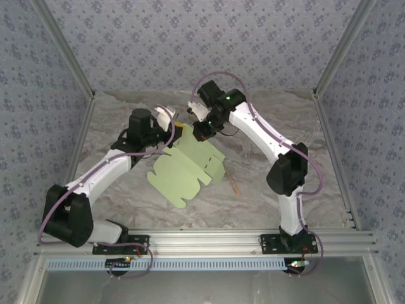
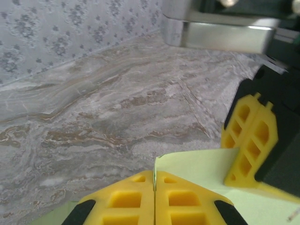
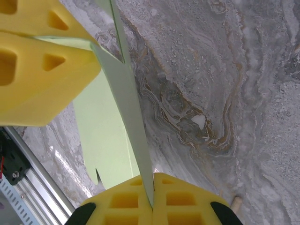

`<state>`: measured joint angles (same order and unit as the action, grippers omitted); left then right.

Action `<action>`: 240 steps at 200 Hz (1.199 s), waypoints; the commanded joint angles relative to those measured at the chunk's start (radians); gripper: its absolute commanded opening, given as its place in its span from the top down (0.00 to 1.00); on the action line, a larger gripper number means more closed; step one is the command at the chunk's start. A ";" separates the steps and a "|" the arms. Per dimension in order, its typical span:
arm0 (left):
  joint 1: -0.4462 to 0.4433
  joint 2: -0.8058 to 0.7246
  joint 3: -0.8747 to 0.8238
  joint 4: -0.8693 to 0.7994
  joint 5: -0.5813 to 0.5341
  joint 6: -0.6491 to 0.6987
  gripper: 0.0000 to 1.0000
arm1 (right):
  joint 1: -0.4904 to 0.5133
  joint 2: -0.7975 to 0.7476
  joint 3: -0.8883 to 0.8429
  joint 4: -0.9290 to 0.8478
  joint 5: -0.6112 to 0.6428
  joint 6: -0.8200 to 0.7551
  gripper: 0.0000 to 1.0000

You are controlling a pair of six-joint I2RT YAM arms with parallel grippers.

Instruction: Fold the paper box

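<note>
The paper box (image 1: 183, 170) is a flat pale green die-cut sheet with tabs, its near part resting on the marble table and its far edge lifted. My left gripper (image 1: 173, 130) is shut on that far edge; in the left wrist view its yellow fingers (image 2: 154, 180) pinch the thin card (image 2: 199, 164). My right gripper (image 1: 201, 132) is shut on the same edge just to the right. In the right wrist view the card (image 3: 110, 136) runs edge-on into its closed fingers (image 3: 153, 194). The two grippers stand close together; the left one's yellow fingers (image 3: 37, 61) show at upper left.
A thin tan wooden stick (image 1: 234, 183) lies on the table right of the sheet; its tip (image 3: 236, 202) shows in the right wrist view. Patterned walls and metal frame posts (image 1: 332, 63) enclose the marble table (image 1: 278, 120). An aluminium rail (image 1: 209, 240) runs along the near edge.
</note>
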<state>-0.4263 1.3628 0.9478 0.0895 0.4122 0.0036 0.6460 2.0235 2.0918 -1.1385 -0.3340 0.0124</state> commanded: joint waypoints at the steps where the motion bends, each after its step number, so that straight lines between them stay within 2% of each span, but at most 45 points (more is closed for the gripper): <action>1: -0.078 -0.023 -0.041 0.048 -0.050 -0.069 0.95 | 0.001 0.020 0.056 0.172 0.019 0.080 1.00; 15: -0.115 -0.018 -0.047 0.064 -0.177 -0.071 0.95 | 0.010 0.027 0.059 0.186 0.006 0.092 1.00; 34: -0.143 -0.007 -0.052 0.080 -0.296 -0.077 0.95 | 0.021 0.036 0.066 0.189 0.003 0.099 1.00; 48: -0.154 0.007 -0.052 0.098 -0.344 -0.086 0.95 | 0.027 0.040 0.069 0.194 0.000 0.103 1.00; 66: -0.165 0.030 -0.044 0.116 -0.355 -0.091 0.95 | 0.030 0.043 0.070 0.198 -0.004 0.106 1.00; 95: -0.173 0.054 -0.032 0.137 -0.317 -0.088 0.94 | 0.022 0.043 0.064 0.191 -0.002 0.092 1.00; 124: -0.156 0.034 -0.040 0.118 -0.285 -0.074 0.88 | -0.006 0.015 0.028 0.189 -0.002 0.068 1.00; 141: -0.111 -0.003 -0.058 0.113 -0.222 -0.098 0.82 | -0.023 -0.007 -0.002 0.180 -0.012 0.023 1.00; 175: -0.037 -0.095 -0.084 0.079 -0.074 -0.129 0.64 | -0.048 -0.035 -0.043 0.127 -0.017 -0.122 1.00; 218: 0.061 -0.210 -0.129 0.056 0.001 -0.215 0.50 | -0.065 -0.066 -0.076 0.089 -0.044 -0.288 1.00; 240: 0.118 -0.247 -0.144 0.041 0.026 -0.285 0.48 | -0.068 -0.079 -0.085 0.071 -0.060 -0.365 1.00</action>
<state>-0.3592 1.1549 0.8246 0.1555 0.3656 -0.1909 0.5797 1.9953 2.0186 -1.0306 -0.3523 -0.2146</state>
